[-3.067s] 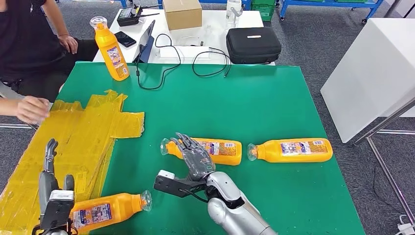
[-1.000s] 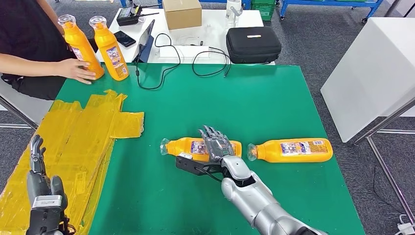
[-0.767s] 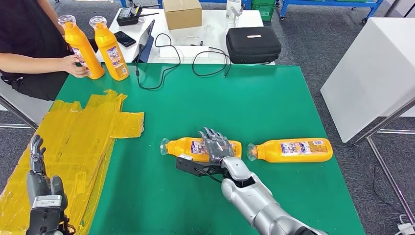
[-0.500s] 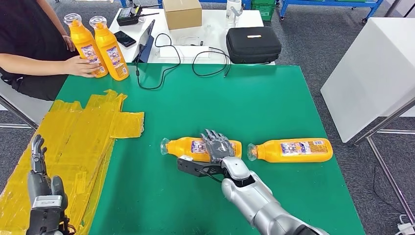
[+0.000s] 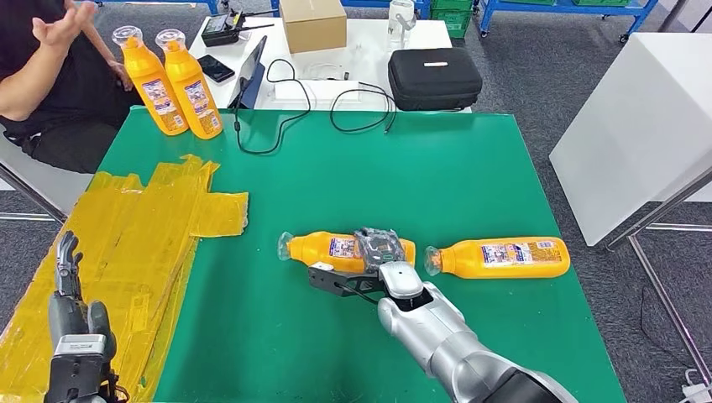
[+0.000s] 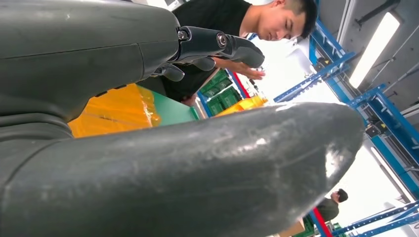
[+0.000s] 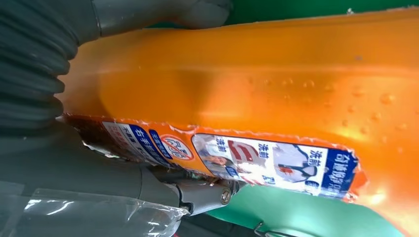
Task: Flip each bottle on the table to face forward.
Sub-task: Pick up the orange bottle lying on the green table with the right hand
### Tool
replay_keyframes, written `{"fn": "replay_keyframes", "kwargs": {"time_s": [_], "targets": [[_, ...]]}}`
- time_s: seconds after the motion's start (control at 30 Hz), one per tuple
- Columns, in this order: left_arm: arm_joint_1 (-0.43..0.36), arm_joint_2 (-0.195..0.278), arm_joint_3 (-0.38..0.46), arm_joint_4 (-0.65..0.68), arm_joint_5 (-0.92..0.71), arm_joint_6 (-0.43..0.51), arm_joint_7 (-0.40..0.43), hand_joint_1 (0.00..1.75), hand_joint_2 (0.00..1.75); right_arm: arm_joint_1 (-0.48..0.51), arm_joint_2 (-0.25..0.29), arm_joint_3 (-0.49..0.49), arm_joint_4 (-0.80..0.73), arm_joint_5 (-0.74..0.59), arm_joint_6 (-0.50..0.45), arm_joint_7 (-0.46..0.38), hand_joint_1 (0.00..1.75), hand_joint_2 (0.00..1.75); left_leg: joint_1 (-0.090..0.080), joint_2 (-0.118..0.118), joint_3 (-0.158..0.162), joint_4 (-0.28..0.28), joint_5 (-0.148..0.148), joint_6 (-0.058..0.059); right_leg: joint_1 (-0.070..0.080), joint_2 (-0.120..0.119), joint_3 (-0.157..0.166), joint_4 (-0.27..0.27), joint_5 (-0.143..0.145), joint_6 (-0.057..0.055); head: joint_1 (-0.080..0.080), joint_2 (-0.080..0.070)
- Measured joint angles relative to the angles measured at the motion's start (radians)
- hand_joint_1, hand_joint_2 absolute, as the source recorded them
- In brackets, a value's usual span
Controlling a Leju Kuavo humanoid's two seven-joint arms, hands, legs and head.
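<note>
Right hand clamps lying bottle at lower centre of head view; fingers curl over its body, grip depth probably shallow.
Risk: wet, rounded plastic slips mid-flip, rolls toward neighbouring bottle just right.
Left hand, lower left, holds nothing, fingers apart.
Two upright bottles upper left.

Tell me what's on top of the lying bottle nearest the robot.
The right hand lies over the middle of the lying bottle, fingers wrapped around it. The label part beneath the hand is covered.
</note>
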Motion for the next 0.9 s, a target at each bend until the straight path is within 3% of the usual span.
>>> {"fn": "replay_keyframes", "kwargs": {"time_s": [0.3,0.43,0.57,0.77,0.9], "targets": [[-0.002,0.000,0.016,-0.001,0.015,-0.019,0.001,0.00,0.00,-0.017,0.004,-0.001,0.022,-0.010,0.019,-0.036,1.75,1.75,0.000,0.000,0.001,0.000,0.000,0.000,0.000,0.000,0.003,0.000,0.000,0.000,0.000,0.000],[-0.003,-0.001,0.021,-0.001,0.047,-0.058,0.005,0.00,0.00,0.007,0.005,-0.023,0.005,-0.108,-0.049,-0.173,1.75,1.75,0.000,0.003,0.002,0.000,0.000,0.000,0.000,0.001,0.003,0.000,0.000,0.000,0.000,0.000],[0.002,-0.010,0.036,-0.002,0.177,-0.211,0.032,0.00,1.75,0.106,0.003,-0.055,-0.144,-0.278,-0.071,-0.340,1.75,1.75,0.001,0.003,0.001,0.000,-0.001,0.000,0.001,0.001,0.002,0.000,0.000,0.000,0.000,0.000],[0.047,-0.062,0.084,-0.021,0.412,-0.543,0.108,0.00,1.75,0.300,-0.018,-0.053,-0.468,-0.445,-0.044,-0.403,1.75,1.75,0.002,0.002,-0.005,0.000,-0.001,-0.001,0.001,0.001,-0.004,0.000,0.000,-0.001,0.000,0.000],[0.079,-0.098,0.094,-0.045,0.451,-0.583,0.115,0.00,1.75,0.373,-0.034,-0.029,-0.625,-0.480,-0.045,-0.427,1.75,1.75,0.001,0.003,-0.007,0.000,-0.001,-0.001,0.001,0.001,-0.006,0.000,0.000,0.000,0.000,0.000]]}}
